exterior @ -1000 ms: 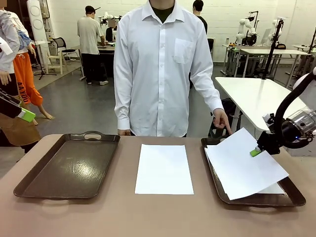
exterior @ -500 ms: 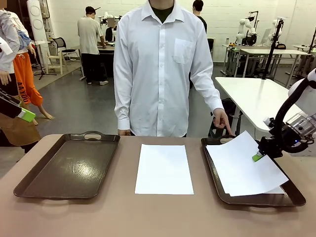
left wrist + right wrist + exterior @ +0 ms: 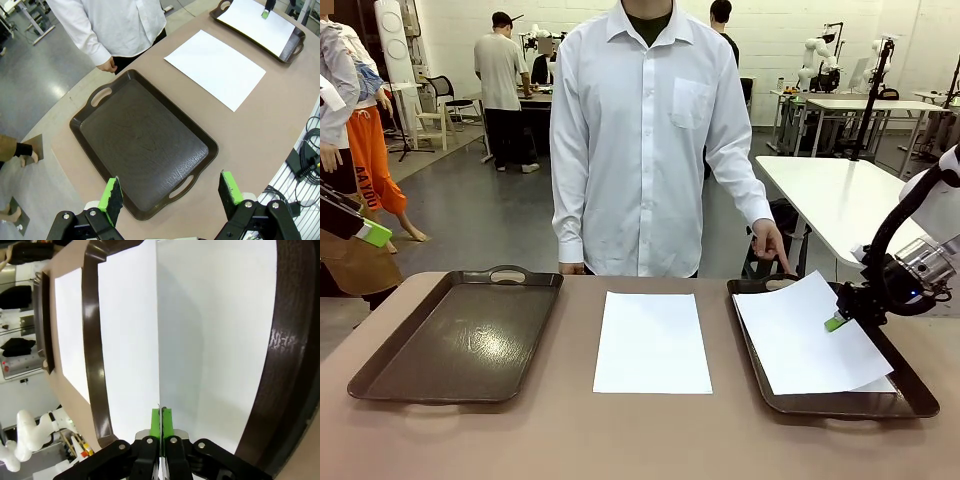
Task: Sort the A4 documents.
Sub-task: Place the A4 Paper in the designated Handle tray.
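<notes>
Partway through the sort, judging by the layout. Over at the right tray (image 3: pixel 840 407), pinching the top sheet (image 3: pixel 810 340) by its outer edge with the right gripper (image 3: pixel 835 322), green pads (image 3: pixel 155 422) pressed flat together on the paper with no gap to speak of. Sloping up to the gripped side and skewed a touch against the tray, with a corner of a lower sheet (image 3: pixel 882 384) peeking out beneath at the near right. So at least two documents over that tray, the upper one not yet let go. Left to do, at a guess: releasing this one, then dealing with the middle sheet (image 3: pixel 652 342), resting squarely on the bare table (image 3: pixel 640 440) between the two trays and touching neither. Nothing at all in the left tray (image 3: pixel 460 340); whether meant for that last sheet, impossible to say. Hovering high above that tray's near end with the left gripper (image 3: pixel 171 190), jaws spread wide, holding nothing. Across the table, a person in a white shirt, one hand (image 3: pixel 770 245) pointing a finger down at the right tray's far rim, just beside the top sheet's far corner. Worth watching on any lift or pull-back there. Otherwise no clutter between the middle sheet and either tray, only raised rims and handles as a hurdle for thin, floppy paper.
</notes>
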`<state>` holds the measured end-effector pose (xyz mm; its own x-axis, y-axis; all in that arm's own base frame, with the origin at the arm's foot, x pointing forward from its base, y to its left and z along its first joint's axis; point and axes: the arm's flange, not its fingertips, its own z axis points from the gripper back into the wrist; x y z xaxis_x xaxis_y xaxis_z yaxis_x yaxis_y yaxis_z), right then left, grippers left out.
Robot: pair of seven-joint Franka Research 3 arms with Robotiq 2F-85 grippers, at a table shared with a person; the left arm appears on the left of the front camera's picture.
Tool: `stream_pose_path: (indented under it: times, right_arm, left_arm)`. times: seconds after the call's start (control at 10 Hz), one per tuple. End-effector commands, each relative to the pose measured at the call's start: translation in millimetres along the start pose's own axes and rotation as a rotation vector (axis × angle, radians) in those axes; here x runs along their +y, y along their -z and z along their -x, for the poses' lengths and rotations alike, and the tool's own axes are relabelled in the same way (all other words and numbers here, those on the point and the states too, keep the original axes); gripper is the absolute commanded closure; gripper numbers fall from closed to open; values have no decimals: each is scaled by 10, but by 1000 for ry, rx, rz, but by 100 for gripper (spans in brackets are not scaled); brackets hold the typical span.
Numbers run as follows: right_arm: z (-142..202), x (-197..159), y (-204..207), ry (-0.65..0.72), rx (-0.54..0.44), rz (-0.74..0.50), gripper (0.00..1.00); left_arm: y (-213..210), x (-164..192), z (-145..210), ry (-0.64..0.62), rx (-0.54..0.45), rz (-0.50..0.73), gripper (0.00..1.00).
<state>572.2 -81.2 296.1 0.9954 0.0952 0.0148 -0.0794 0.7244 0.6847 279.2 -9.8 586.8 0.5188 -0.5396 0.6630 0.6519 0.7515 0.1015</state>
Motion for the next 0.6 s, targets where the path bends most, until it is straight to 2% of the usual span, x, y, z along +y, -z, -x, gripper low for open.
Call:
stream_pose_path:
  times: [0.0, 0.1, 0.2, 0.5]
  right_arm:
    - [5, 26, -19, 44, -32, 13, 89]
    - [4, 27, -30, 46, -35, 21, 84]
    - [2, 35, -41, 50, -36, 34, 73]
    - [9, 53, -100, 56, -29, 91, 50]
  left_arm:
    - [2, 7, 5, -1, 1, 0, 0]
    - [2, 7, 5, -1, 1, 0, 0]
    - [2, 7, 5, -1, 1, 0, 0]
    - [2, 7, 5, -1, 1, 0, 0]
